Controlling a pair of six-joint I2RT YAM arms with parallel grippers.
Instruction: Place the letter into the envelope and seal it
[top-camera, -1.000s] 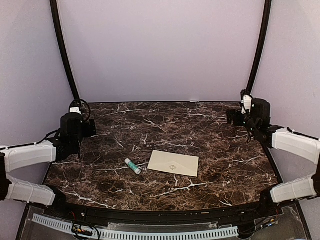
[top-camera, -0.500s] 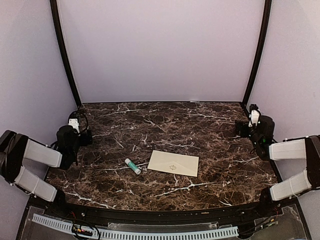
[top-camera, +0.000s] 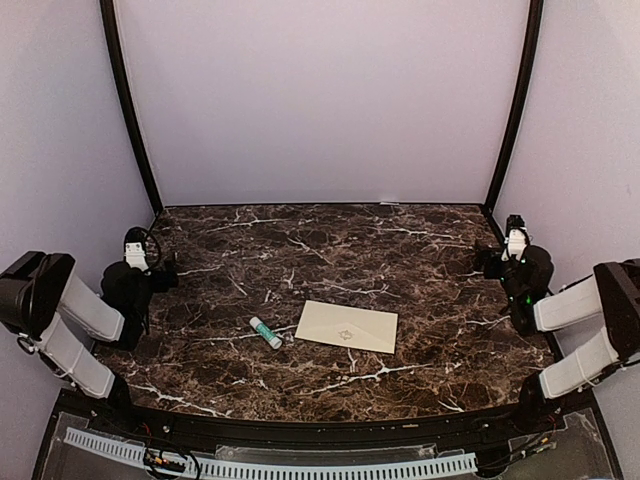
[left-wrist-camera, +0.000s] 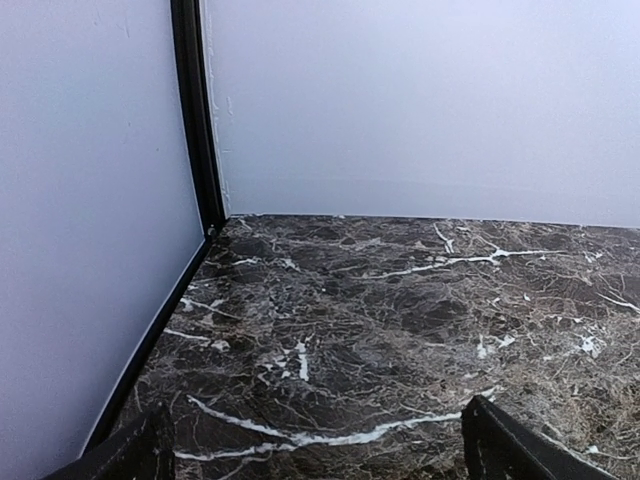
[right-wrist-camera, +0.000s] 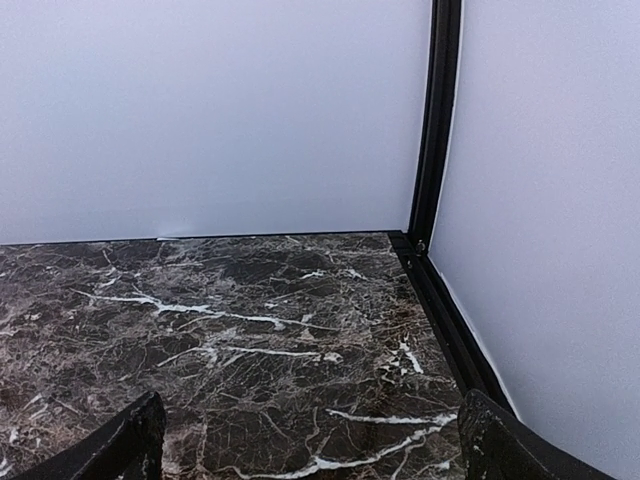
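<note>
The pale cream envelope (top-camera: 347, 326) lies flat in the middle of the marble table, flap side up with its diagonal seams showing. The tan letter does not show in any view. My left gripper (top-camera: 137, 262) rests low at the table's left edge, far from the envelope; in the left wrist view (left-wrist-camera: 315, 455) its fingers (left-wrist-camera: 500, 445) stand wide apart over bare marble. My right gripper (top-camera: 516, 250) rests low at the right edge; in the right wrist view (right-wrist-camera: 305, 450) its fingers (right-wrist-camera: 500, 440) also stand wide apart, holding nothing.
A white glue stick with a green label (top-camera: 265, 332) lies just left of the envelope. Pale walls with black corner posts (left-wrist-camera: 195, 120) (right-wrist-camera: 440, 120) close in the table at the back and sides.
Both arms have folded back and down toward the table's side edges, away from the middle. The envelope and the glue stick have not moved.
</note>
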